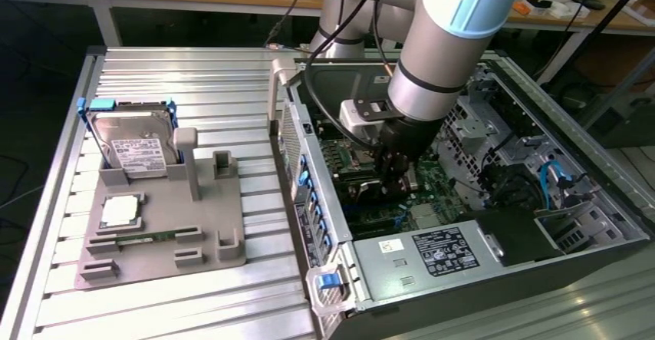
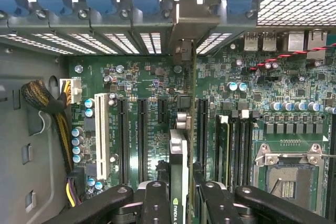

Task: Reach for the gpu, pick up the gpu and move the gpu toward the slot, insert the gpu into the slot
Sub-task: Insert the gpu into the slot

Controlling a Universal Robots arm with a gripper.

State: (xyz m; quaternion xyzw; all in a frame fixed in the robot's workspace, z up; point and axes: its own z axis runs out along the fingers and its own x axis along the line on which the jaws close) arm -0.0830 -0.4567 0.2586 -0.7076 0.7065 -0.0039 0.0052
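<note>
1. Claw [image 2: 181, 195] is seen clamped on the gpu [image 2: 179, 150], held edge-on just above the motherboard [image 2: 142, 82].
2. Card is best kept upright, aligned with the slot [image 2: 201, 129] alongside, bracket toward the rear openings.

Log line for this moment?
claw: shut on gpu | gpu: edge-on, above motherboard slots | place: inside computer case

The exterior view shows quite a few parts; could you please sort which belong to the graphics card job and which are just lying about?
In use:
- graphics card, held edge-on in the gripper
- motherboard slots
- open computer case

Lying about:
- hard drive, upright in the grey holder
- processor chip
- memory stick
</note>
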